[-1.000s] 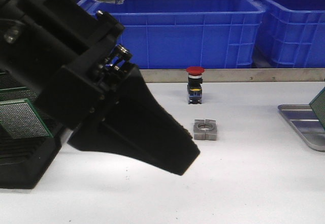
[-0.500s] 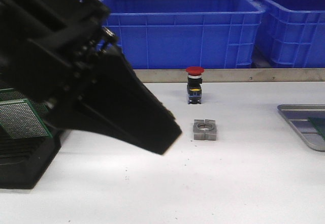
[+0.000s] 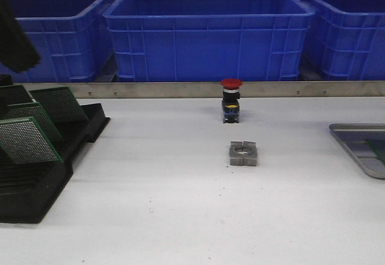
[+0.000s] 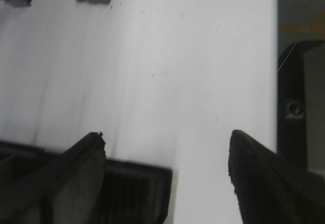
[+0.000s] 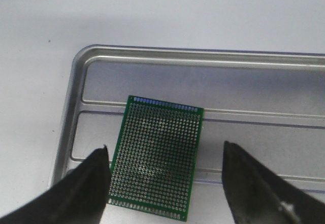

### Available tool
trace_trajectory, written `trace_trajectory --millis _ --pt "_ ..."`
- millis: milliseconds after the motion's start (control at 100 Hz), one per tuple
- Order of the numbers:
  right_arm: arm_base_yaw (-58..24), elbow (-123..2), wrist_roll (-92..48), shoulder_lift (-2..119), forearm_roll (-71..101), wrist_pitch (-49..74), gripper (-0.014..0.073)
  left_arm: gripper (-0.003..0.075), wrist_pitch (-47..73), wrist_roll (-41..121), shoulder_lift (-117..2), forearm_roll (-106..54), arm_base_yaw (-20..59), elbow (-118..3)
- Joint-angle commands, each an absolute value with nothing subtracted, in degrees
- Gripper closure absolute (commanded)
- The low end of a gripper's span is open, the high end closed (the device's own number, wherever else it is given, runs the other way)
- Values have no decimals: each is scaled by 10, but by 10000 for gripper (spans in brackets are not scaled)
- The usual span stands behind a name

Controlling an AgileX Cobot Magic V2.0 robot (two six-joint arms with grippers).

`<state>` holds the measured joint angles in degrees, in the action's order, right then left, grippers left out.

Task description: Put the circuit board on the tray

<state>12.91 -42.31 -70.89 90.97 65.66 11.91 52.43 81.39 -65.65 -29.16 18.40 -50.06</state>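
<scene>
Both of your hands gape empty: right hand (image 5: pixel 165 186) hangs over the circuit board (image 5: pixel 156 155), flat in the tray (image 5: pixel 152 56); left hand (image 4: pixel 165 176) above the desk (image 4: pixel 193 56).

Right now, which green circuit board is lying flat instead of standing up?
The circuit board in the silver tray, between the open right tool. The boards in the black rack stand tilted.

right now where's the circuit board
The circuit board lies flat in the tray, between the right gripper's open fingers; in the front view that tray sits at the table's far right edge.
</scene>
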Motion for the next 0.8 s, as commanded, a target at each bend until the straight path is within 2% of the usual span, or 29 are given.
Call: trace_trajectory --millis 0,330,590,790 --pt "132 -436 -709 886 658 118 97 246 523 807 -630 -251 162 -519" --pt "132 -436 -709 886 658 109 97 246 520 777 -635 -100 72 -512" --pt "132 -436 -709 888 658 100 97 246 488 777 -696 -97 15 -512" --pt "132 -436 -709 888 658 100 97 246 408 777 -758 -90 10 -512"
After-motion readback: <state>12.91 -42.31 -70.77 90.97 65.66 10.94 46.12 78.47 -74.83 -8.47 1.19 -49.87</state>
